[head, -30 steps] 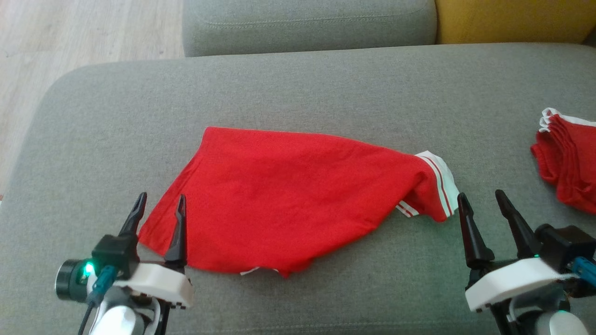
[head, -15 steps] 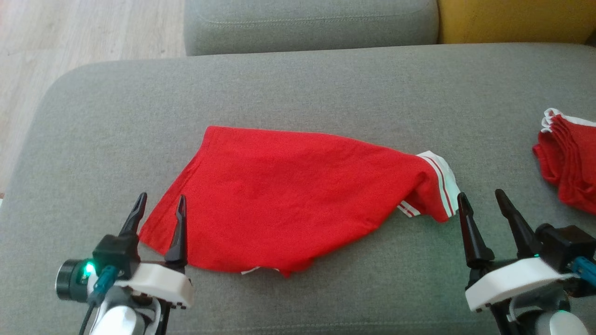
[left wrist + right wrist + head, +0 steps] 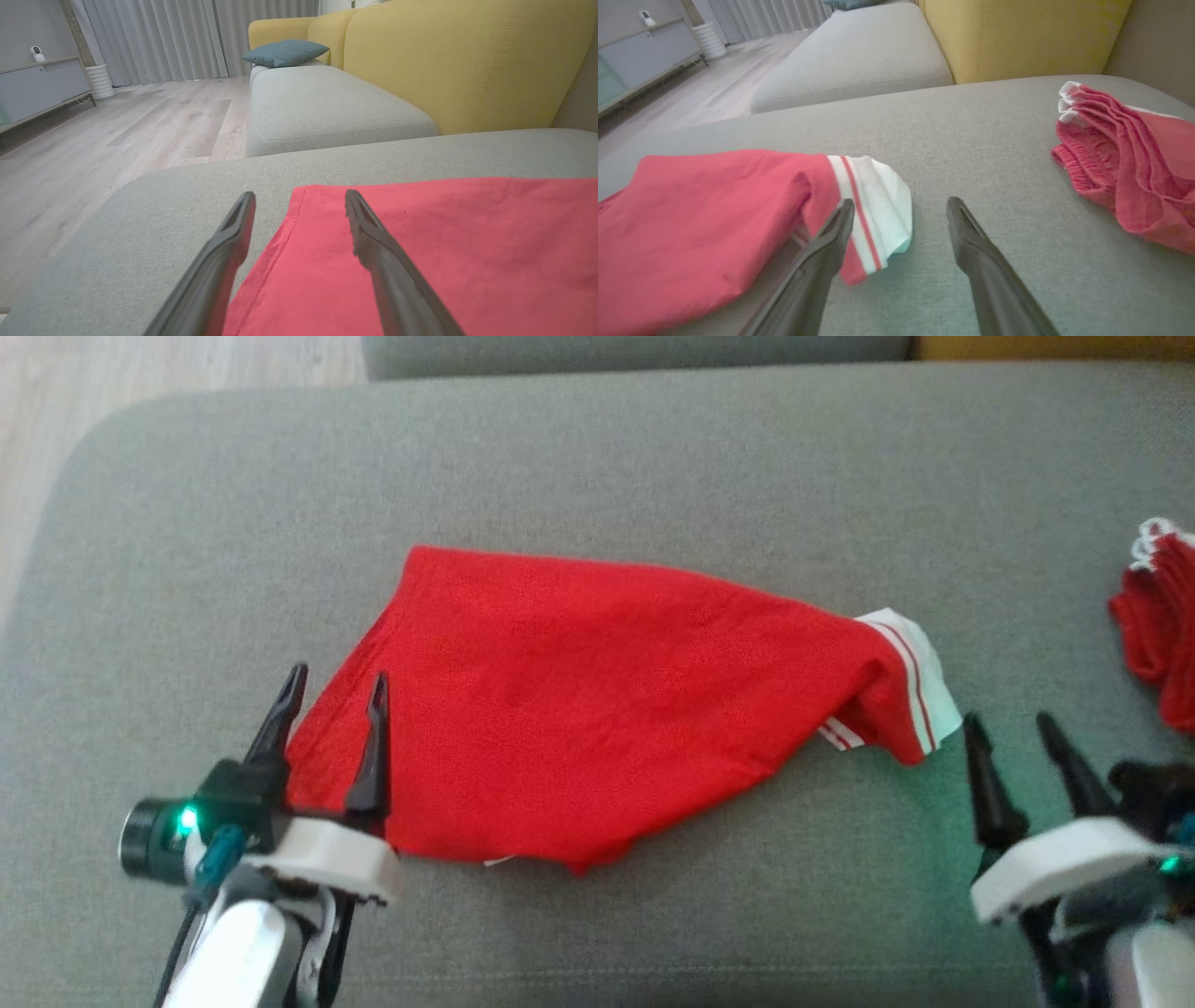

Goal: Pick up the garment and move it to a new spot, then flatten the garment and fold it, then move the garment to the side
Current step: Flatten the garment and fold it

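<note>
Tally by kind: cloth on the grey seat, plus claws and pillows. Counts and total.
Red garment, white striped cuff: 1
Red cloth pile, pieces inside not countable: 1
Claws, both open: 2 (left claw, right claw)
Teal pillow: 1
Total: 5

One red cloth garment with a white striped cuff [image 3: 597,709] lies mid-seat on the one grey fabric sofa seat [image 3: 653,457]. One heap of red-and-white cloth [image 3: 1158,625] sits at its right edge, layers too bunched to count. Two grippers, the left gripper [image 3: 338,672] and the right gripper [image 3: 1007,719], two dark fingers each. One teal pillow [image 3: 285,51].
</note>
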You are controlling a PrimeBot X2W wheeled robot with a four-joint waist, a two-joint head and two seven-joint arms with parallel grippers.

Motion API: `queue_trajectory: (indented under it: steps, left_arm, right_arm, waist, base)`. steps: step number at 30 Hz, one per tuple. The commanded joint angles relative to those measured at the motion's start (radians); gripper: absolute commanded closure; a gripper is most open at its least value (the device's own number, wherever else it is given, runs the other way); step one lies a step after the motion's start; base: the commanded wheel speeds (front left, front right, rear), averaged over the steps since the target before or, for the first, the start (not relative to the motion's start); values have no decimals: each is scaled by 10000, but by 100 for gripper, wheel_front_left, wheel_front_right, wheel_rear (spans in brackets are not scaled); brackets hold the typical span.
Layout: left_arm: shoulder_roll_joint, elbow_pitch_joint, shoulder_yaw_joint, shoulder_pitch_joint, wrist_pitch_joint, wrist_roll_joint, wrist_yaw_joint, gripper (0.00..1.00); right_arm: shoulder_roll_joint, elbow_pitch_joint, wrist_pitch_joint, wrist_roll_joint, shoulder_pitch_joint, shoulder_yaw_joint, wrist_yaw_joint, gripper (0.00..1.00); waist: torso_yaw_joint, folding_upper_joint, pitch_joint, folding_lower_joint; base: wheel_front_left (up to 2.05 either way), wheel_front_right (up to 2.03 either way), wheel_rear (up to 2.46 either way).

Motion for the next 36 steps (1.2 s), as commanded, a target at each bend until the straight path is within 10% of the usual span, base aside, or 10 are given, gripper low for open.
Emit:
queue_trajectory:
  steps: [1,19,20,22,23,36]
  left_arm:
    - [156,-344,339,-647,-73,140,-3,0]
    - [-114,-33,40,-1834,-196,383,-193,0]
    - [-131,-10,34,-1850,-203,383,-197,0]
    - [-166,32,22,-1877,-215,379,-204,0]
    - [-179,49,21,-1889,-220,376,-207,0]
    - [-375,205,5,-1916,-260,355,-259,0]
  right_arm:
    - [-406,-24,-70,23,-839,67,39,0]
    - [-1941,3826,1266,1574,-3673,2173,39,0]
    - [-2004,3946,1446,1708,-3697,2350,39,15]
    - [-2107,4165,1762,1979,-3742,2581,39,85]
    - [-2142,4239,1866,2128,-3771,2647,39,100]
    - [-3914,3497,1298,1289,-5078,1439,39,100]
  waist:
    - [65,0,398,0]
    - [279,0,1594,0]
    - [290,0,1591,0]
    - [311,0,1579,0]
    - [316,0,1573,0]
    - [480,0,1342,0]
  base:
    - [0,0,0]
    - [0,0,0]
    - [0,0,0]
    - [0,0,0]
    - [0,0,0]
    - [0,0,0]
